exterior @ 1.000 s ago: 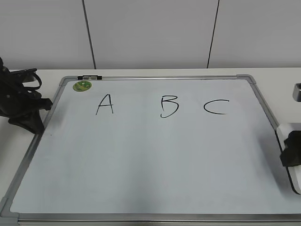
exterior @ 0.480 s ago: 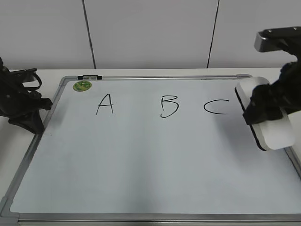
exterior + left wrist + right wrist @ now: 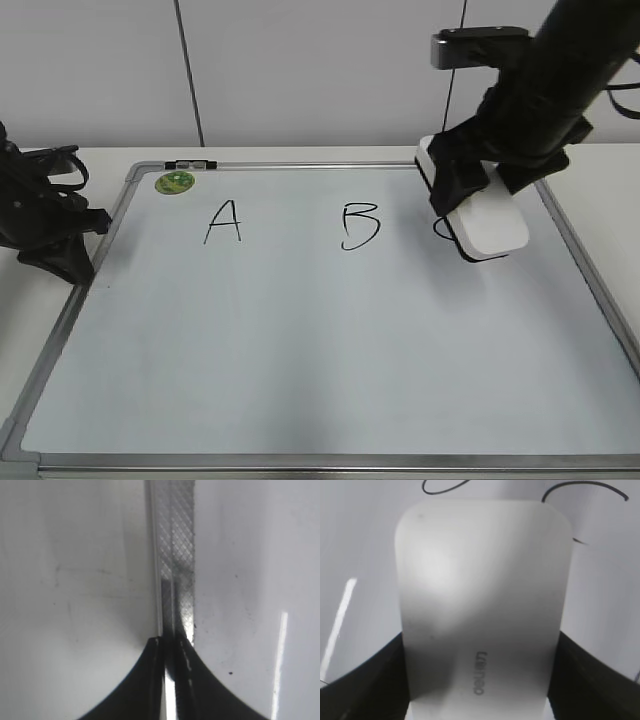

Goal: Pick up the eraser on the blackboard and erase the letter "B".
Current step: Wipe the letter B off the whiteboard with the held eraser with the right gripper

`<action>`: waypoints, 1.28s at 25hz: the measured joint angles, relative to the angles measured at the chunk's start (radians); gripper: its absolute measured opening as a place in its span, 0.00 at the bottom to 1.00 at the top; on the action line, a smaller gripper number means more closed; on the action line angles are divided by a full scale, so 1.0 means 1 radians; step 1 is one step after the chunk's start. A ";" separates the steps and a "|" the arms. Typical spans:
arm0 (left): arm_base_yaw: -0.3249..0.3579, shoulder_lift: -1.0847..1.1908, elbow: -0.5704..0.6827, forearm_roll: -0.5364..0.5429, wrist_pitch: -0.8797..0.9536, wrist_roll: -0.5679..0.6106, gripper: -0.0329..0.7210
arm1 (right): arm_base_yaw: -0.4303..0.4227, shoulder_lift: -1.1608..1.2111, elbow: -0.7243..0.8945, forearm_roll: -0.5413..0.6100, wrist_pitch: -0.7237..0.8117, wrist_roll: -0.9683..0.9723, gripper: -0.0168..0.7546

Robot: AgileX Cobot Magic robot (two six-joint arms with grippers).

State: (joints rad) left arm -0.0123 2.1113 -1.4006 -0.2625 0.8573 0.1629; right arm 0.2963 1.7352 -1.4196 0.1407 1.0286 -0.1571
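Observation:
The blackboard (image 3: 300, 340) lies flat on the table with black letters A (image 3: 223, 221), B (image 3: 359, 226) and C on it. My right gripper (image 3: 485, 185) is shut on the white eraser (image 3: 490, 225) and holds it over the C, which is mostly hidden, to the right of the B. In the right wrist view the eraser (image 3: 480, 605) fills the middle between the jaws (image 3: 480, 680), with black strokes (image 3: 585, 487) beyond it. My left gripper (image 3: 60, 255) rests at the board's left edge; its jaws (image 3: 170, 642) are shut over the grey frame (image 3: 175, 555).
A small round green magnet (image 3: 174, 182) sits at the board's top left corner, and a small black and white piece (image 3: 190, 163) lies on the top frame beside it. A white wall stands behind the table.
My right arm came in from the right edge with the eraser and moved up and left, to over the C. The left arm has not moved.

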 joint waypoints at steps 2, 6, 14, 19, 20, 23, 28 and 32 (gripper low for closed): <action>0.000 0.000 0.000 0.000 0.001 0.000 0.06 | 0.024 0.078 -0.083 -0.002 0.032 0.010 0.75; 0.000 0.000 0.000 0.000 0.002 0.000 0.06 | 0.075 0.219 -0.258 -0.008 0.100 0.040 0.75; 0.000 0.001 0.000 -0.002 0.005 0.000 0.06 | 0.100 0.512 -0.607 -0.024 0.195 0.124 0.75; 0.000 0.001 0.000 -0.002 0.005 0.000 0.06 | 0.100 0.651 -0.789 -0.026 0.197 0.168 0.75; 0.000 0.001 0.000 -0.002 0.005 0.000 0.06 | 0.100 0.668 -0.813 -0.026 0.198 0.172 0.75; 0.000 0.001 0.000 -0.002 0.005 0.000 0.06 | 0.100 0.719 -0.863 -0.028 0.199 0.179 0.75; 0.000 0.001 0.000 -0.002 0.005 0.000 0.06 | 0.100 0.796 -0.906 -0.028 0.199 0.184 0.74; 0.000 0.001 0.000 -0.002 0.003 0.000 0.06 | 0.100 0.825 -0.939 -0.028 0.206 0.185 0.74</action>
State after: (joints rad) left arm -0.0123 2.1121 -1.4011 -0.2643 0.8603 0.1629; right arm 0.3965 2.5604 -2.3586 0.1125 1.2349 0.0276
